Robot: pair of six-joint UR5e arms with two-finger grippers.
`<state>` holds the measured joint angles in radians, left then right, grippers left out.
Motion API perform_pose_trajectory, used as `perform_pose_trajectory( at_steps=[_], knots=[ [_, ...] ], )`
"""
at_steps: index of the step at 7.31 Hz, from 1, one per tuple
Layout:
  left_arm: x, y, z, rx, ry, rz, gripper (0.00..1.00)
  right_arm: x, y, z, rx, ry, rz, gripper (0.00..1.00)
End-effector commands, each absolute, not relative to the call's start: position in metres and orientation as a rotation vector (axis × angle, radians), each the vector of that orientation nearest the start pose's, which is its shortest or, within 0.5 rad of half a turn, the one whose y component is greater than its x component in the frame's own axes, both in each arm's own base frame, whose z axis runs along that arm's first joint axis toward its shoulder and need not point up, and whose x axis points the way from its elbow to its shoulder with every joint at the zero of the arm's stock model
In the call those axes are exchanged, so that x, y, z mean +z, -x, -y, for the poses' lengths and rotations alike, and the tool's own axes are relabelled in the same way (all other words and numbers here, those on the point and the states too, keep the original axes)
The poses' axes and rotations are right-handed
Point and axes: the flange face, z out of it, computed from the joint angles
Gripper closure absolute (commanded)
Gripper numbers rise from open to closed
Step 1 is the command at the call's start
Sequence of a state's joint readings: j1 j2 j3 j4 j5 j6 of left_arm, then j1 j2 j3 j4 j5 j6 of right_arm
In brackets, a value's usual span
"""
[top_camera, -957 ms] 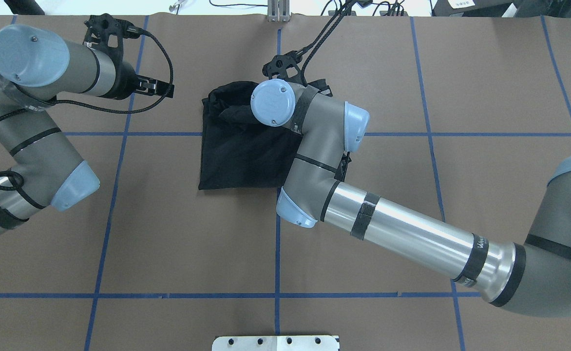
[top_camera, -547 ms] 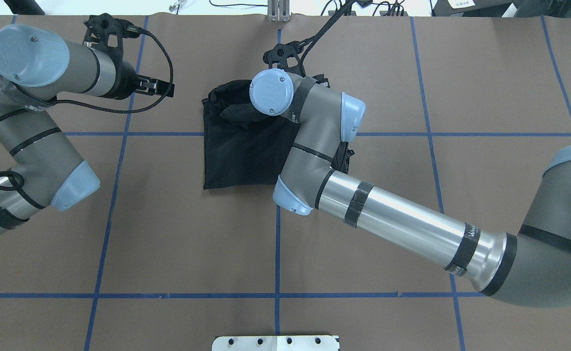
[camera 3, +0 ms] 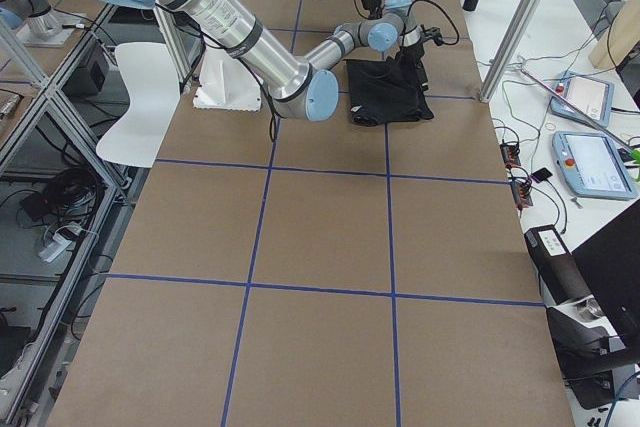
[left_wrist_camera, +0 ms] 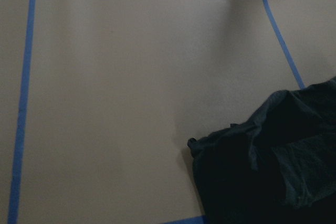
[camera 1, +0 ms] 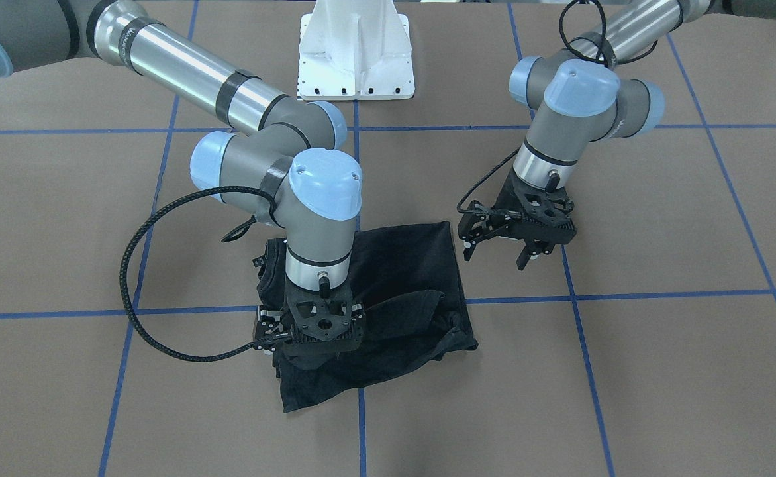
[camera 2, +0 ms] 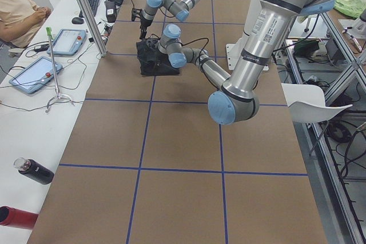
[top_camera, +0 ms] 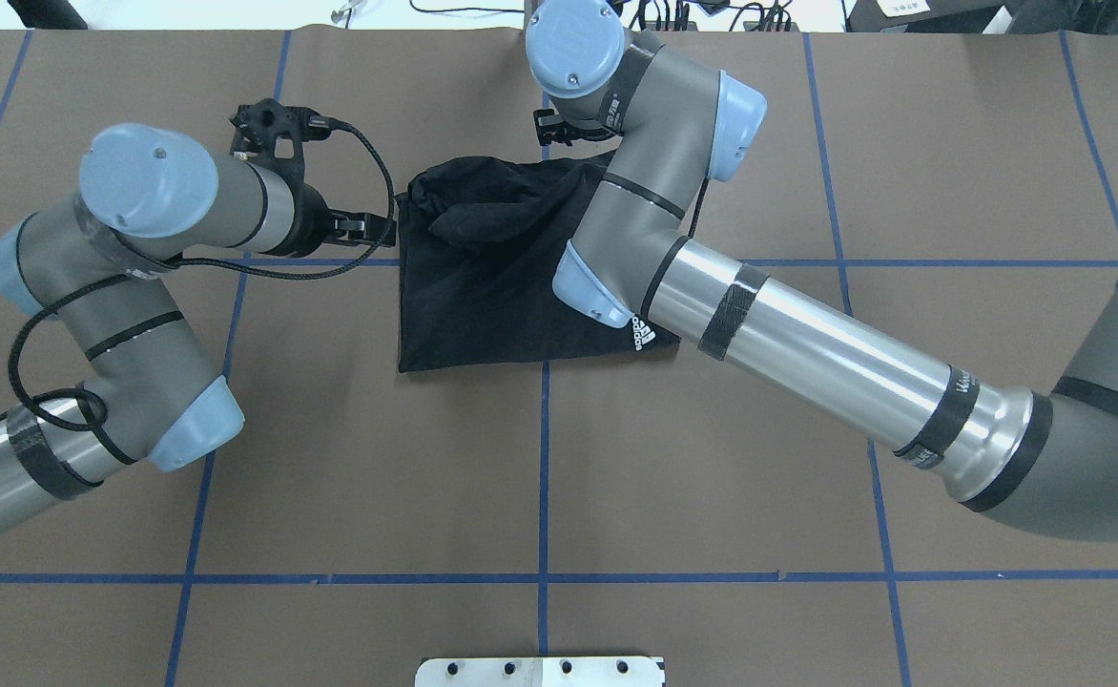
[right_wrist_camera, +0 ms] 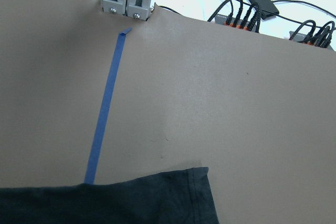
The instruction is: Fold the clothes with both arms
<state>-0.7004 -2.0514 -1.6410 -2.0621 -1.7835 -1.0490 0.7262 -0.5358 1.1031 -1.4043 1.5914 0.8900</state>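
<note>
Two arms: both are at the far half of the surface (top_camera: 712, 458), one on each side of the cloth.
T-shirt: the black T-shirt (top_camera: 483, 305) lies folded to a rough rectangle across the middle blue line, a little wider across than deep. Its white logo (top_camera: 642, 336) is at the near right corner and a loose bunched flap (top_camera: 468, 215) at the far left corner.
Left pincer: the left pincer (camera 1: 495, 257) is empty with its jaws apart, just beside the shirt's left edge. The flap lies inward from it, toward the robot's right.
Right pincer: the right pincer (camera 1: 318, 334) is raised above the shirt's far edge, its fingertips lost against black cloth. I cannot tell whether it grips.
Nearer arm: the left one is nearer the flap.
Likely move: probably a short inward reach by the left pincer.
</note>
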Motion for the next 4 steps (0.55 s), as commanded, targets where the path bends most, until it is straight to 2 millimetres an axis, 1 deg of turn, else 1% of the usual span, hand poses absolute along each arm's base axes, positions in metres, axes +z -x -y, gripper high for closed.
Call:
perform_pose_trajectory(
  at_steps=[1,2,3,4],
  knots=[
    [0.289,-0.477,0.512,-0.075,-0.415,-0.961,0.00,0.196,0.495,0.651,-0.031,-0.466,0.586,0.00],
    [0.285,-0.489,0.520,-0.094,-0.430,-0.986,0.00,0.212,0.474,0.644,-0.062,-0.472,0.595,0.00],
    [0.287,-0.503,0.531,-0.118,-0.434,-1.020,0.15,0.218,0.464,0.639,-0.065,-0.476,0.603,0.00],
    [0.286,-0.512,0.536,-0.125,-0.438,-1.040,0.41,0.221,0.462,0.637,-0.068,-0.478,0.603,0.00]
  ],
)
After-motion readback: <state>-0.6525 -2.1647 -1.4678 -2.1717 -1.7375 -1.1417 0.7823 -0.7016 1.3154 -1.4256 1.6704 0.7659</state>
